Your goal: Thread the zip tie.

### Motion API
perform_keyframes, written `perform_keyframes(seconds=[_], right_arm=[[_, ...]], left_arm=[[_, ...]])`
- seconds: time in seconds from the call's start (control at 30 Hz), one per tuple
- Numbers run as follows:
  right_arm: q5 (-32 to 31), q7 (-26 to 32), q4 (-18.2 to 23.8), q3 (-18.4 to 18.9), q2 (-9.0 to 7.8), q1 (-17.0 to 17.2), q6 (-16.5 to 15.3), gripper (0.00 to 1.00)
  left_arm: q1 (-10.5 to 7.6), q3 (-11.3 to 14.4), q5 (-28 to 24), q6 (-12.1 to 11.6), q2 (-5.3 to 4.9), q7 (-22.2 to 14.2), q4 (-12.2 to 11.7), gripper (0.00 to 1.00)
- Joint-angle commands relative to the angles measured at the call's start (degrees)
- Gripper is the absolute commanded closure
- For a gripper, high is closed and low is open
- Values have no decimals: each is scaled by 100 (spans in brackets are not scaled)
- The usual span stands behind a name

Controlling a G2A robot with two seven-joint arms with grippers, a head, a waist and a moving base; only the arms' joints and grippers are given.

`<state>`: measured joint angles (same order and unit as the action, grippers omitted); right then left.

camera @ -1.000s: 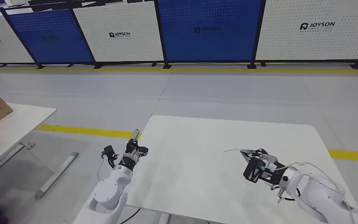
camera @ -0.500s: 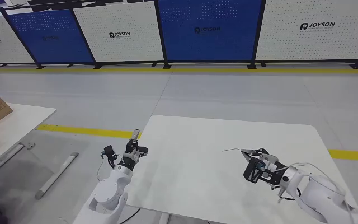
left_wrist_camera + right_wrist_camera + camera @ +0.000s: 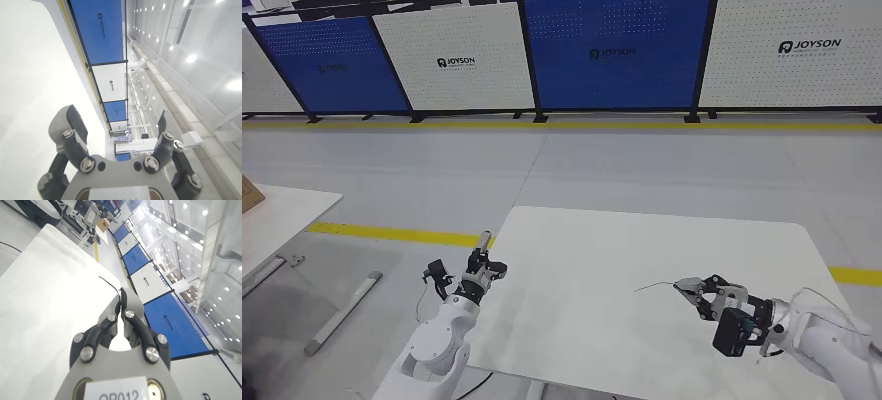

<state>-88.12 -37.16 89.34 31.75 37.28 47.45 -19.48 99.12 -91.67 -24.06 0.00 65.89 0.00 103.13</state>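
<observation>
Right tool [image 3: 682, 287] hung over bench [image 3: 622, 245] right part; zip tie [image 3: 652, 287] stuck out leftward from it; left tool [image 3: 483, 241] stood at bench left edge.

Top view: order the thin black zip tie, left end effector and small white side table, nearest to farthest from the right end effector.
1. Thin black zip tie, pinched in the right end effector.
2. Left end effector, at the large white table, left edge.
3. Small white side table, far left.
</observation>
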Motion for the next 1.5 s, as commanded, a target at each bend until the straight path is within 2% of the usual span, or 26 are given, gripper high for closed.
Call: perform_keyframes(seconds=[0.0,0.37,0.43,0.5,0.57,0.67,0.77,1.13,1.2,1.3,1.4,1.47], right_arm=[[49,167,-21,-13,6,-31,-1,100],[91,211,-14,7,19,10,6,100],[102,-271,-9,-57,56,9,-1,100],[-99,-657,-175,-185,90,-110,-1,100],[-149,-801,-322,-347,164,-283,-1,100],[-173,-601,-541,-603,316,-598,-1,100],[-80,-642,-801,-907,512,-872,-1,100],[-80,-642,-801,-907,512,-872,-1,100],[-80,-642,-801,-907,512,-872,-1,100],[-80,-642,-801,-907,512,-872,-1,100],[-80,-642,-801,-907,512,-872,-1,100],[-80,-642,-801,-907,512,-872,-1,100]], left_arm=[[0,0,0,0,0,0,0,0],[0,0,0,0,0,0,0,0],[0,0,0,0,0,0,0,0],[0,0,0,0,0,0,0,0],[0,0,0,0,0,0,0,0],[0,0,0,0,0,0,0,0],[0,0,0,0,0,0,0,0],[0,0,0,0,0,0,0,0],[-41,20,-106,3,8,-89,67,0],[-67,44,-313,312,11,-328,306,0],[-8,115,-354,773,-11,-834,637,0],[34,139,-299,1136,-44,-1324,811,0]])
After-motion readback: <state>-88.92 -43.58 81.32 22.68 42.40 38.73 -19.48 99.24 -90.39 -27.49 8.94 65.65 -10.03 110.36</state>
